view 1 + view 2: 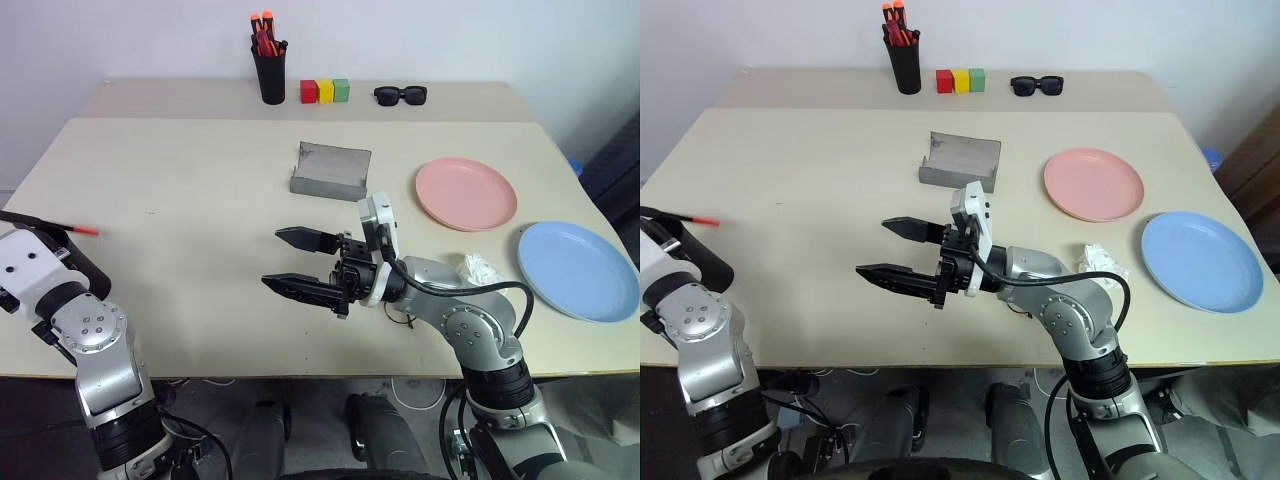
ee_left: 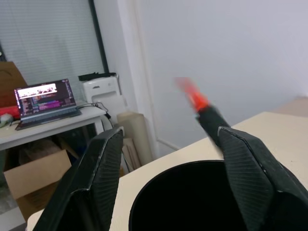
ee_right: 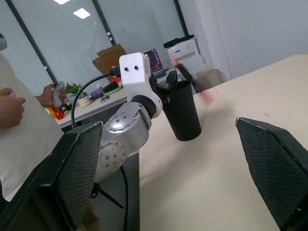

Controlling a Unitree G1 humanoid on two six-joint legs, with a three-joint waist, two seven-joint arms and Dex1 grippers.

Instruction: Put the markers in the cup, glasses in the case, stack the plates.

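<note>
A: Two plates, salmon pink plate (image 1: 466, 193) and light blue plate (image 1: 578, 269), lie apart at the worktop's (image 1: 200, 190) right; the right tool (image 1: 300, 262) gapes empty.

B: In the left wrist view, the left tool (image 2: 168, 159) spreads above the cup (image 2: 192, 197), the red-orange marker (image 2: 199, 107) against one finger.

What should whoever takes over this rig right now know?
Left gripper: open, right above the cup at the table's left edge.
Right gripper: open, empty, over mid-table.
Red-orange marker: slants out beside the left fingers at the cup's mouth; whether it rests in the cup is unclear. The white marker cannot be made out.
Case: open, mid-table.
Glasses: at the back of the table.
Pink plate and blue plate: side by side on the right, apart.
Left: confirm both markers are in, put the glasses in the case, stack the plates.
</note>
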